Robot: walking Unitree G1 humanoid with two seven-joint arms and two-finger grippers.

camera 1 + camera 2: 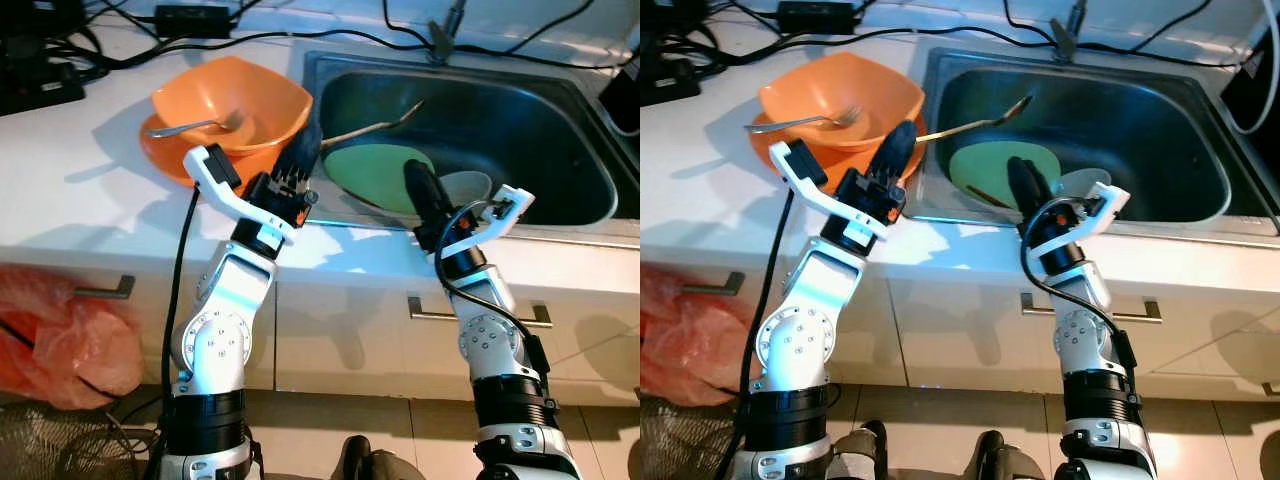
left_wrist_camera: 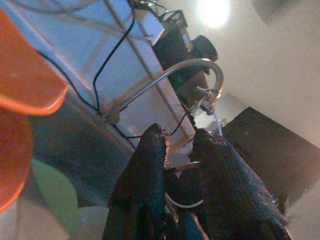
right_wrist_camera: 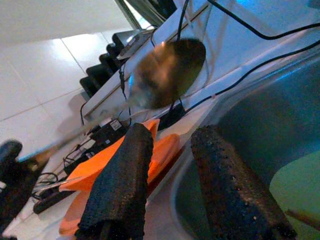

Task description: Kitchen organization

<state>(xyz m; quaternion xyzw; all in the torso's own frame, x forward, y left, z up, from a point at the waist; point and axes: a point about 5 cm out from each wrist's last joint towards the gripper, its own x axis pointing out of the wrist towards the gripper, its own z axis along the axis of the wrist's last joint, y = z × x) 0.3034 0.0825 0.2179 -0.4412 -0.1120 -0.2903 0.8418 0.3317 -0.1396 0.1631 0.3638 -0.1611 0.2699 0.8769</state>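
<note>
Over the sink (image 1: 560, 215) rim, the left gripper (image 1: 303, 150) pinches a spoon (image 1: 385, 124); it should travel level toward the orange bowl (image 1: 235, 110) while the right gripper (image 1: 425, 190) waits open

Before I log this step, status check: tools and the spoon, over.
Left tool shut on spoon, held over sink. Right tool open above green plate. Orange bowl beside left tool.

White counter (image 1: 90, 200) with a steel sink (image 1: 560, 120) at 2 o'clock. Orange bowl (image 1: 265, 95) holding a fork (image 1: 195, 126) at 11. Left gripper (image 1: 303, 150) grips a spoon (image 1: 385, 124). Right gripper (image 1: 422, 190) hovers over a green plate (image 1: 370, 172).
</note>
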